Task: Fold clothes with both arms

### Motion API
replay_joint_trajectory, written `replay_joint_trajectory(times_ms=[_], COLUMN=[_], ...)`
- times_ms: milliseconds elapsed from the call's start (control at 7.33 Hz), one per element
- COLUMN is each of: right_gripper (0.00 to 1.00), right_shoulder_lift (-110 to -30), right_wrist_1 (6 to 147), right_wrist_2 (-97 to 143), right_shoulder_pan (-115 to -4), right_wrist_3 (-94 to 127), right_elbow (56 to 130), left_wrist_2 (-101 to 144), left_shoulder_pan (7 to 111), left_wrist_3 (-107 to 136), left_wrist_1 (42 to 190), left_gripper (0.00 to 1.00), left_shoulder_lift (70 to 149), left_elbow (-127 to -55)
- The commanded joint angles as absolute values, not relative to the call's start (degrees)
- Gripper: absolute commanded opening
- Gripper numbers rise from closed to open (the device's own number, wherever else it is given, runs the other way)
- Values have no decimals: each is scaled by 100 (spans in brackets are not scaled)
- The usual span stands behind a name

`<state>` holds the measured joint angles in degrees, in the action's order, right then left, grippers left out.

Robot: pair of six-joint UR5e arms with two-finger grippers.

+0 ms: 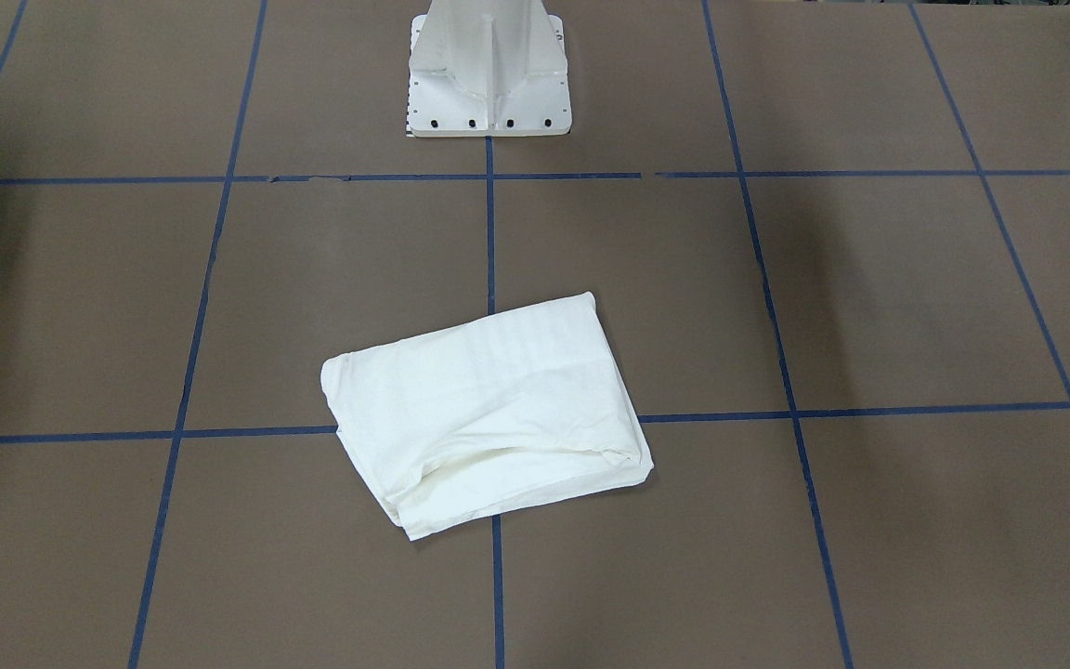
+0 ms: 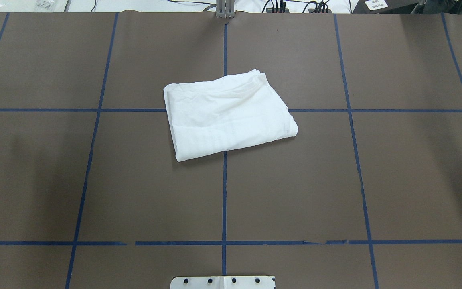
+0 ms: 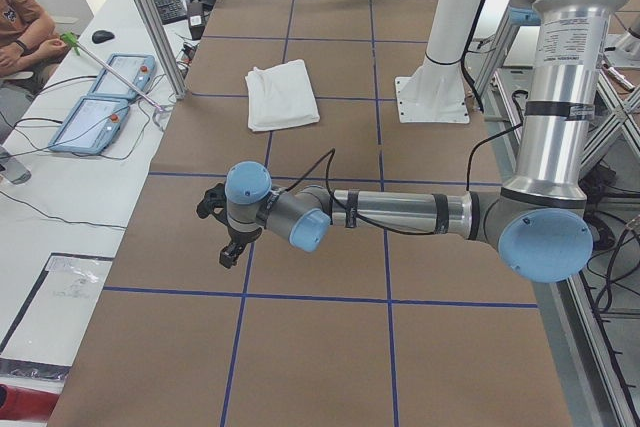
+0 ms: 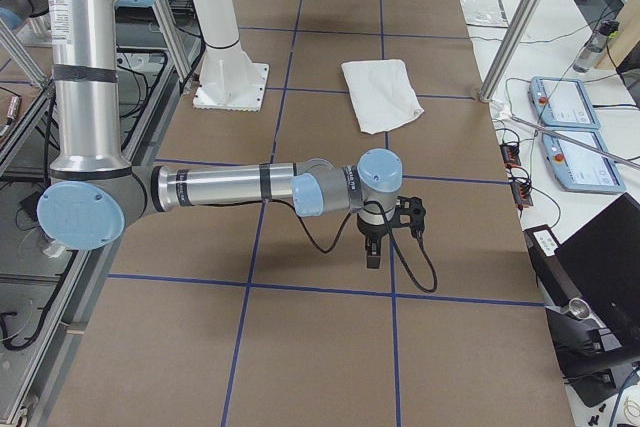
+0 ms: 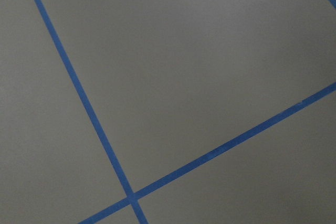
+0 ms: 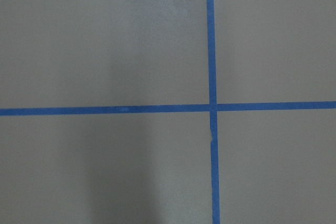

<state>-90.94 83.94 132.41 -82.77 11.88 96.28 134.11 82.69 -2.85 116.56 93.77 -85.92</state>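
The white T-shirt (image 1: 489, 409) lies folded into a compact rectangle near the table's middle, across a blue tape cross; it also shows in the overhead view (image 2: 227, 114) and both side views (image 3: 282, 94) (image 4: 382, 92). No printed text or collar label shows. My left gripper (image 3: 228, 255) hangs over bare table far from the shirt, seen only in the exterior left view, and it is open. My right gripper (image 4: 372, 259) likewise hangs over bare table at the other end, and it is open too. Both wrist views show only brown table and blue tape.
The white pedestal base (image 1: 489, 84) stands at the robot's side of the table. Teach pendants (image 3: 100, 97) (image 4: 570, 107) lie on the white bench beyond the table's far edge. A person (image 3: 20, 27) sits there. Aluminium frame posts (image 3: 150, 17) (image 4: 515, 27) stand at that edge.
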Motion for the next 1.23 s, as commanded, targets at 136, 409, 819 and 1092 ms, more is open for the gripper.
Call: replay_joint_trajectory(times_ms=[136,409,819,1092], right_gripper=[100,100,100,100], right_shoulder_lift=[-8800,-8657,-8578,-8552], right_wrist_1=[9447,9615,9606,9545], right_wrist_2=[12984,12981,12999,13017], right_shoulder_pan=[-8367,-8367,-8419,-8420], right_wrist_3=[108,201,420,773], right_elbow=[9668,9589,9492,9492], left_wrist_2=[13491,13465,13456,13439], left_shoulder_pan=[8558,8675,8649,8622], left_wrist_3=[-290,-360,-360,-343], left_wrist_1=[10545,9363,9369,9875], left_gripper=[100,100,100,100], left_shoulder_lift=[9308,8741,8429,8455], left_elbow=[-9162,-10435,-10723,-10513])
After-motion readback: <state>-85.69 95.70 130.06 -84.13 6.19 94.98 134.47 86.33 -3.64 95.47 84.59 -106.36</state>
